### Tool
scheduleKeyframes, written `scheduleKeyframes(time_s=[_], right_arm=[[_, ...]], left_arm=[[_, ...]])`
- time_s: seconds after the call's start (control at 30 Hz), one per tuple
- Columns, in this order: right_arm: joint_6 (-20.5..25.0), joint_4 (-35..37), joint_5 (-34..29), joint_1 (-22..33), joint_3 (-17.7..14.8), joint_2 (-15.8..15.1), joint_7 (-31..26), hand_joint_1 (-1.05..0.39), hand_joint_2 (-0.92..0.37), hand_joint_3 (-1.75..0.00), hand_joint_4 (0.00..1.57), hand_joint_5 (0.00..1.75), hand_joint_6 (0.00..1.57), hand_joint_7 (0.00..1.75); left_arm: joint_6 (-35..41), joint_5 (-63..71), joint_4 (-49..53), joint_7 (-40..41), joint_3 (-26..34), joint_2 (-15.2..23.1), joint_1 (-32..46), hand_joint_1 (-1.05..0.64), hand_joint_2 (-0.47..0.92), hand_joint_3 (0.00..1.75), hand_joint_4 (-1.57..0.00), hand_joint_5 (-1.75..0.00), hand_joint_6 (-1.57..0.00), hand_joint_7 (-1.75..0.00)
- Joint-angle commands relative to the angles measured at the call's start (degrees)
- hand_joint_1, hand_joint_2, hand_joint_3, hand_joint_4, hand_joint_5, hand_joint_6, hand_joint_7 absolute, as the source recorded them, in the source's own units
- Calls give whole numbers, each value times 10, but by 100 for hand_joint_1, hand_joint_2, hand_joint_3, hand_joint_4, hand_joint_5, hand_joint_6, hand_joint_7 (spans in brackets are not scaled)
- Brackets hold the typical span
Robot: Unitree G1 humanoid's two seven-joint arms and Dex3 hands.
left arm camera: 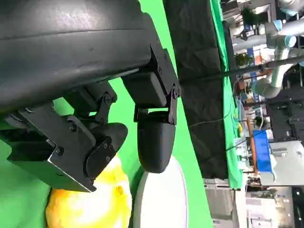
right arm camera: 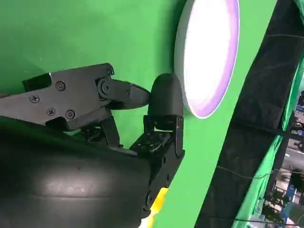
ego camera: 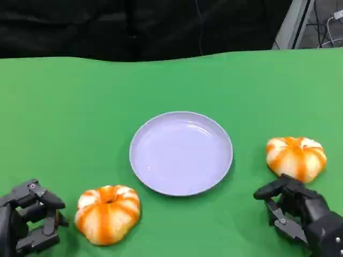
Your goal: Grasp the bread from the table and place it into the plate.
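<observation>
Orange and white stripes cover two round breads shaped like little pumpkins. One bread (ego camera: 107, 213) sits on the green table (ego camera: 64, 118) near the robot, just left of the plate's near edge. The other bread (ego camera: 296, 157) sits to the right of the plate, a little apart from it. Both lie on the cloth, not in the plate.

Between them is a pale purple plate (ego camera: 181, 152) with nothing in it. It lies flat in the middle of the table.

Next to the near bread is the left hand (ego camera: 29, 217). It is close to the bread but not touching it. Its fingers (ego camera: 43, 201) are curled a bit and nearly closed, and they hold nothing. In the left wrist view, the bread (left arm camera: 90, 202) shows yellow just past the black fingers, with the plate's rim (left arm camera: 159, 199) beside it.

Just in front of the far bread is the right hand (ego camera: 297, 211). Its fingers (ego camera: 270, 190) point left with their tips together, and they hold nothing. I cannot tell if a fingertip touches the bread.

Behind the table hangs a black curtain (ego camera: 134, 27).
</observation>
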Motion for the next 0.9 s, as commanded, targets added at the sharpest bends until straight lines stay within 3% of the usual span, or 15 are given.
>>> scheduleKeyframes(time_s=[0.03,0.5,0.6,0.67,0.73,0.83,0.87,0.9], right_arm=[[13,1,3,11,-4,-10,-2,-30,-92,-43,68,175,73,121],[11,7,5,7,-5,-11,2,-29,-92,-43,67,175,72,123],[12,6,5,7,-4,-11,2,-29,-92,-43,68,175,72,123],[8,8,3,6,-4,-11,0,-29,-92,-43,68,175,72,123],[7,9,5,6,-4,-11,3,-29,-92,-43,68,175,72,123],[5,16,7,3,-6,-11,5,-29,-92,-43,67,175,72,123],[4,18,8,2,-6,-11,5,-30,-92,-43,67,175,72,123],[4,20,8,1,-7,-10,6,-30,-92,-43,67,175,73,123]], left_arm=[[-5,-3,1,0,1,11,-2,10,46,126,-104,-146,-101,-127],[0,-10,0,-2,2,7,-5,9,44,128,-102,-145,-101,-126],[23,-46,-18,-27,4,-2,-1,12,55,115,-98,-135,-103,-100],[45,-77,-38,-49,5,-9,3,6,60,101,-91,-115,-100,-69],[59,-97,-47,-67,7,-11,5,4,62,96,-89,-108,-102,-57],[73,-118,-55,-96,7,-12,10,-10,72,65,-92,-55,-99,-16],[78,-123,-58,-104,7,-12,11,-15,82,43,-93,-32,-96,-7],[81,-127,-61,-109,7,-12,13,-18,87,34,-93,-22,-94,-3]])
